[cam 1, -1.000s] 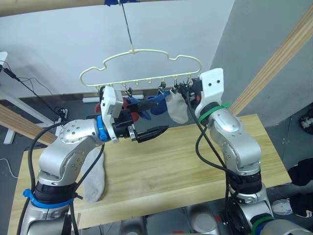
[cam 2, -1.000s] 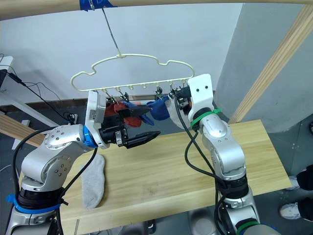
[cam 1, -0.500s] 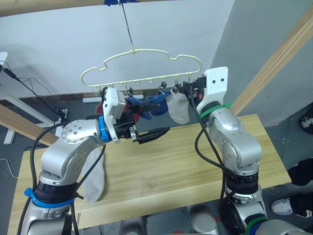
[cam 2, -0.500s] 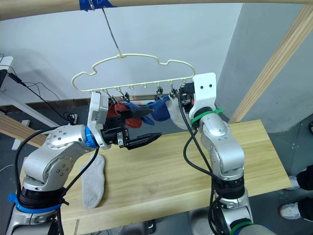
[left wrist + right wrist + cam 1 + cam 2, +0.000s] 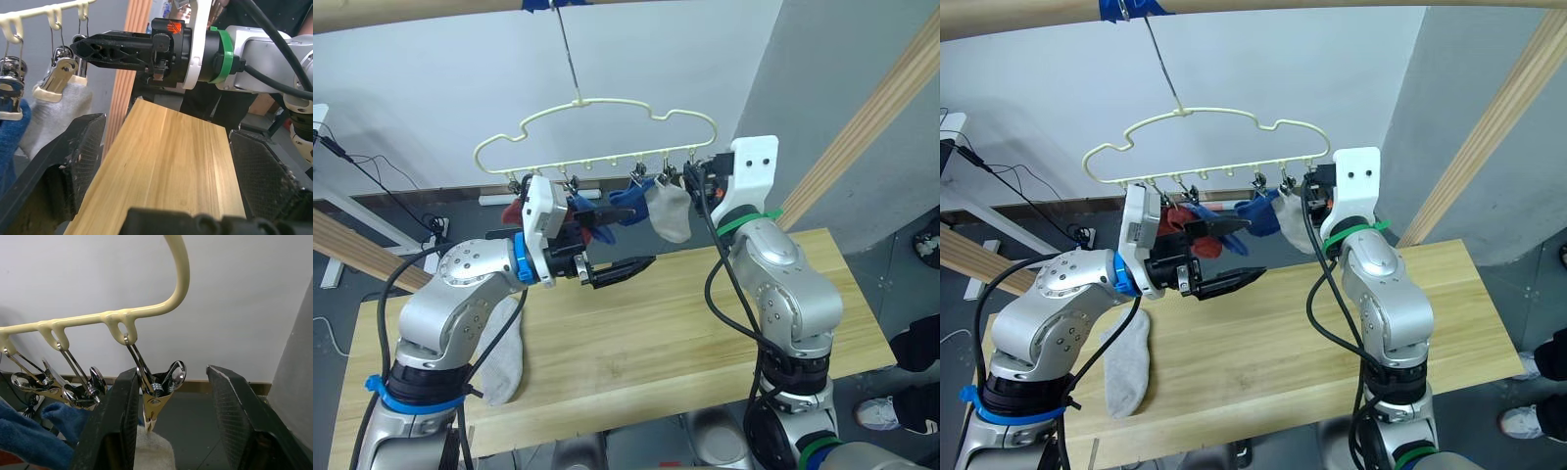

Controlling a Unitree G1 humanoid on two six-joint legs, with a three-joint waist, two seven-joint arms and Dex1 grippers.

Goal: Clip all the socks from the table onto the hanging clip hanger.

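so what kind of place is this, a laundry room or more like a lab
Probably a lab or test room rather than a home laundry: the clip hanger hangs from a bare wooden pole frame, loose cables trail across the floor, and a plain plank table stands against blank walls.

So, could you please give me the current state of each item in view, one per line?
Clip hanger: hanging from its hook.
Light grey sock: clipped up.
Blue socks: clipped up.
Rust-red sock: hanging from the hanger.
Grey sock: flat on the table, unclipped.
End clip: holding the light grey sock.
Left gripper: open, empty.
Right gripper: open around the end clip.
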